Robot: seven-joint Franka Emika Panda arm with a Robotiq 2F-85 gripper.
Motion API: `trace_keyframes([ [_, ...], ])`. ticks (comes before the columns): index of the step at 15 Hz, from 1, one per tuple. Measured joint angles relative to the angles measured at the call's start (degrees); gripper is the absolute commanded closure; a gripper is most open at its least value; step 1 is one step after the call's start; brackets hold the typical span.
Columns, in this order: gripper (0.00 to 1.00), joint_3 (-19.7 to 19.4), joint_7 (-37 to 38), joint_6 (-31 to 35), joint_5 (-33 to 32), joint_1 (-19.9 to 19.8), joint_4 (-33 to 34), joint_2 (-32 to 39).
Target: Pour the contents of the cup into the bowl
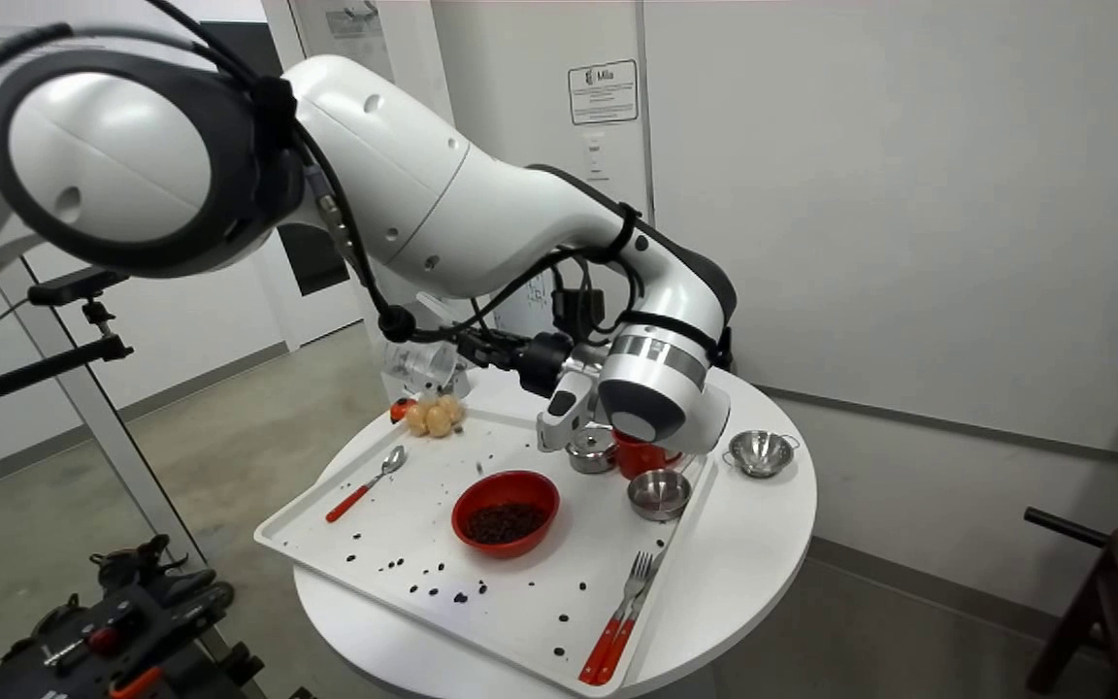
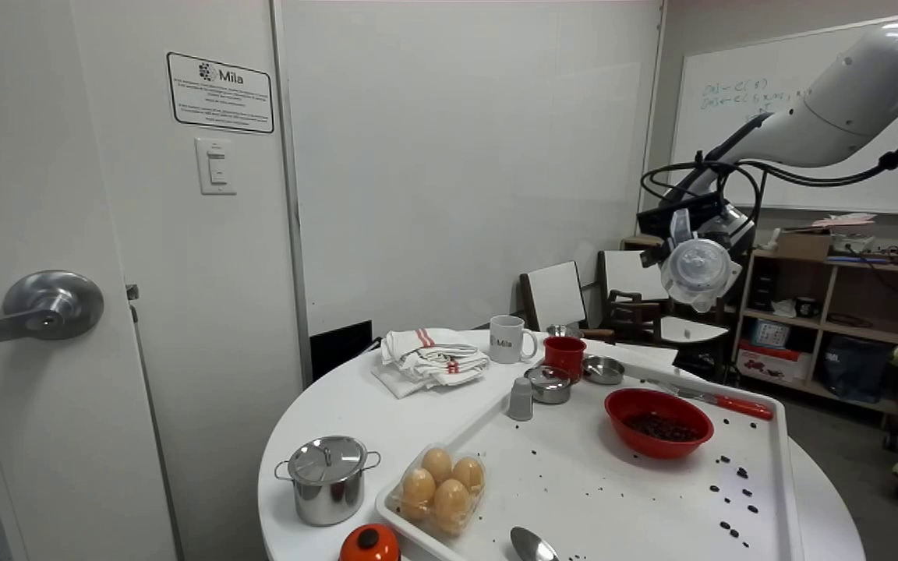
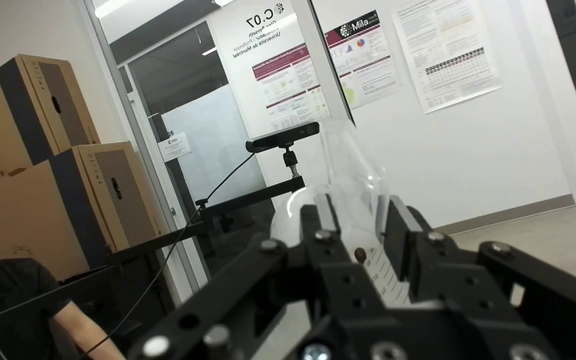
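Note:
The wide red bowl [image 1: 545, 510] sits on the white tray with dark beans [image 1: 504, 526] inside; it also shows in an exterior view [image 2: 652, 446]. My gripper [image 3: 353, 215] is shut on the clear plastic measuring cup [image 3: 375, 270], holding it in the air; the exact grip spot is unclear. One dark bean [image 3: 360, 255] shows in the cup; other contents cannot be made out. In an exterior view, the cup [image 1: 420, 367] is tilted over on its side above the eggs, away from the bowl. In an exterior view, the cup's [image 2: 700, 273] round end faces the camera.
The tray [image 1: 608, 539] carries scattered beans, a spoon [image 1: 365, 485], fork and knife [image 1: 617, 621], eggs [image 2: 449, 495], a small lidded pot [image 1: 592, 449], red mug [image 1: 637, 456] and metal dish [image 1: 660, 495]. Beside it stand a colander [image 1: 761, 453], large pot [image 2: 328, 483] and white mug [image 2: 505, 340].

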Motion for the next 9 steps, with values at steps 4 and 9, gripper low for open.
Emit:
trace_keyframes([
  [4, 0.89, 0.0, 0.0, 0.0, 0.1, 0.0, 0.0, 0.1],
  [9, 0.89, -0.8, 0.7, 2.1, 0.1, 0.8, 0.0, 0.1],
])
